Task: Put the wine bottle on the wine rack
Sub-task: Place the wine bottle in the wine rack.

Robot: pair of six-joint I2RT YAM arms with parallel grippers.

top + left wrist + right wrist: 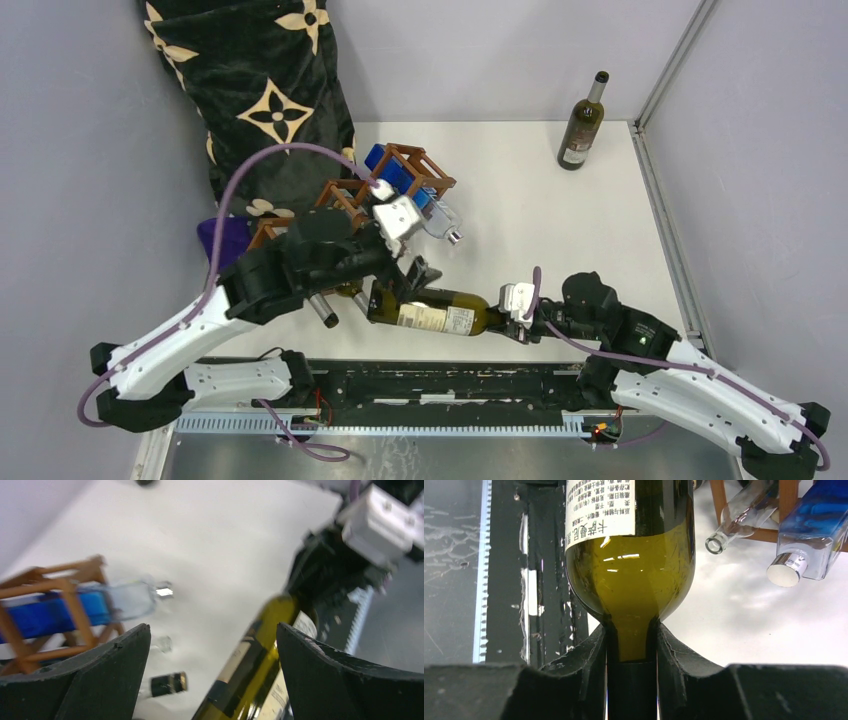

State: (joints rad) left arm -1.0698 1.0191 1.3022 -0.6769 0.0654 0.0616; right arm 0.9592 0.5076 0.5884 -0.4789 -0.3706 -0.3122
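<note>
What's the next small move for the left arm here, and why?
Probably keep the left gripper open and move it clear of the wine bottle. The right gripper clamps the neck, and the left fingers stand open above the bottle. Moving clear would likely leave room for the lift to the wine rack.

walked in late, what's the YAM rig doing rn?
The right gripper is clamped on the neck of a green wine bottle, held roughly level near the table's front edge. The left gripper is open over the bottle's body, not gripping it. The wooden wine rack behind already holds a blue bottle and a clear bottle. This bottle is not yet on the rack. A second wine bottle stands upright at the far right.
</note>
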